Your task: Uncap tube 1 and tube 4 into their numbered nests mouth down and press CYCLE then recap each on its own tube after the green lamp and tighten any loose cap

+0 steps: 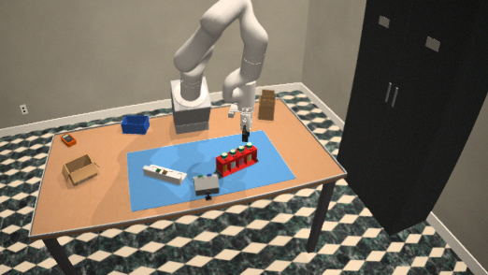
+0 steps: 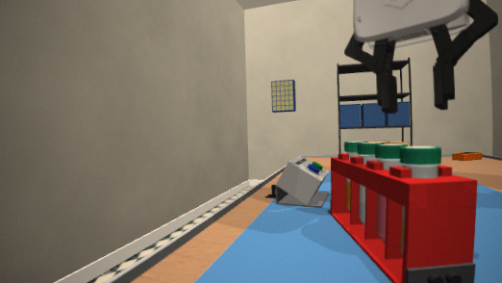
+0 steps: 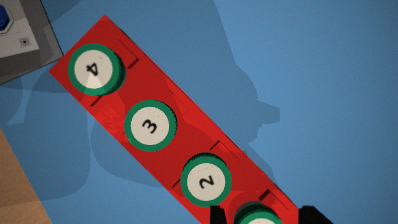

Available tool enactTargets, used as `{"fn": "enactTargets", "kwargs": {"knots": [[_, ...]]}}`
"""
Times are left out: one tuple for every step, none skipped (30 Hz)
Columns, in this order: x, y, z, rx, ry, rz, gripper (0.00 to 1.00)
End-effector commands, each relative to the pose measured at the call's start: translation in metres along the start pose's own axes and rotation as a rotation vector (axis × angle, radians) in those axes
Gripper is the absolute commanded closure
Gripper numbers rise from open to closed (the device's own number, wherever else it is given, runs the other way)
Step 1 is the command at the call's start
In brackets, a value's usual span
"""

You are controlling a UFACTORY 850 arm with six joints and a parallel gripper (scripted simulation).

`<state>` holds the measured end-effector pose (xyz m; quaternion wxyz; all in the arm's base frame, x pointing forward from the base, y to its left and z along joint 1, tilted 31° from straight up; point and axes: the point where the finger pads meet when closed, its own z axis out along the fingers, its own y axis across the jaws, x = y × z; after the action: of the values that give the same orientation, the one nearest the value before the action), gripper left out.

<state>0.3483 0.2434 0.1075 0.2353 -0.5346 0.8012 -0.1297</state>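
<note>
The red decapping station (image 1: 237,161) (image 2: 442,217) (image 3: 120,107) holds four tubes, all with green-rimmed caps: cap 1 (image 1: 250,145) (image 2: 420,154) (image 3: 261,220), cap 2 (image 1: 241,149) (image 3: 206,181), cap 3 (image 1: 233,151) (image 3: 150,126) and cap 4 (image 1: 224,155) (image 3: 93,69). My gripper (image 1: 245,137) (image 2: 414,105) (image 3: 264,216) is partly open and empty, above the station. Cap 1 shows between the fingertips in the wrist view, partly cut off. The white cap tray (image 1: 175,177) shows no cap; its lamps are too small to judge. The key housing (image 1: 206,185) (image 2: 299,182) has a blue key (image 2: 314,168) (image 3: 3,17) and a green key (image 2: 317,165).
The key housing stands close to the cap 4 end of the station. The blue mat (image 1: 276,168) lies under the station, housing and tray. A blue bin (image 1: 136,125), an open carton (image 1: 80,170), an orange device (image 1: 68,139) and a brown box (image 1: 267,106) stand around it.
</note>
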Motion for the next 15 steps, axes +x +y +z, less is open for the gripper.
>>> {"fn": "enactTargets", "kwargs": {"knots": [[-0.019,0.009,0.002,0.007,0.015,-0.002,0.54],[-0.019,0.009,0.002,0.007,0.015,-0.002,0.54],[-0.019,0.009,0.002,0.007,0.015,-0.002,0.54],[-0.019,0.009,0.002,0.007,0.015,-0.002,0.54],[-0.019,0.009,0.002,0.007,0.015,-0.002,0.54],[-0.019,0.009,0.002,0.007,0.015,-0.002,0.54],[-0.019,0.009,0.002,0.007,0.015,-0.002,0.54],[-0.019,0.009,0.002,0.007,0.015,-0.002,0.54],[-0.019,0.009,0.002,0.007,0.015,-0.002,0.54],[-0.019,0.008,0.005,0.007,0.015,-0.002,0.54],[-0.019,0.008,0.008,0.007,0.015,-0.002,0.54],[-0.019,0.008,0.011,0.007,0.015,-0.002,0.54],[-0.019,0.008,0.014,0.007,0.015,-0.002,0.54],[-0.019,0.008,0.017,0.007,0.015,-0.002,0.54],[-0.019,0.008,0.020,0.007,0.015,-0.002,0.54]]}}
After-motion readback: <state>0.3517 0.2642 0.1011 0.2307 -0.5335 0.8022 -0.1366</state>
